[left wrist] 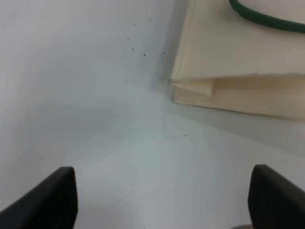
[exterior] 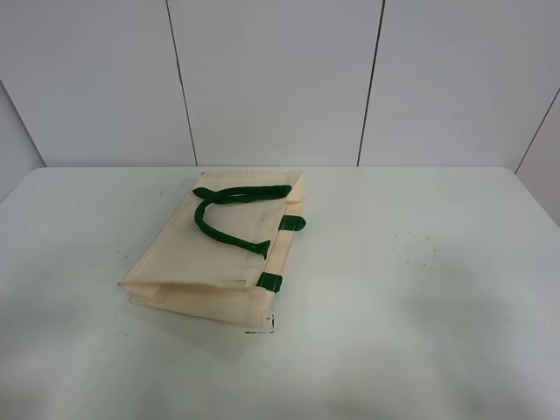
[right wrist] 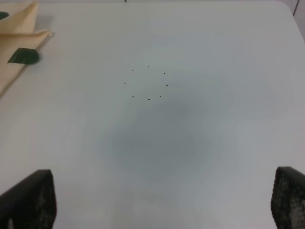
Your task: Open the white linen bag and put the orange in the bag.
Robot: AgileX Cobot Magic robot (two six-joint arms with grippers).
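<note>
The white linen bag [exterior: 219,254] lies flat and folded on the table, left of centre, with its dark green handles [exterior: 229,214] on top. A folded corner of it shows in the left wrist view [left wrist: 238,71] and its edge with a green tab in the right wrist view [right wrist: 19,52]. The orange is out of view. My left gripper [left wrist: 162,200] is open and empty over bare table, short of the bag's corner. My right gripper [right wrist: 164,200] is open and empty over bare table to the right of the bag. Neither gripper shows in the exterior high view.
The white table [exterior: 420,262] carries a few small dark specks [right wrist: 147,83]. A grey panelled wall [exterior: 280,79] stands behind the table's far edge.
</note>
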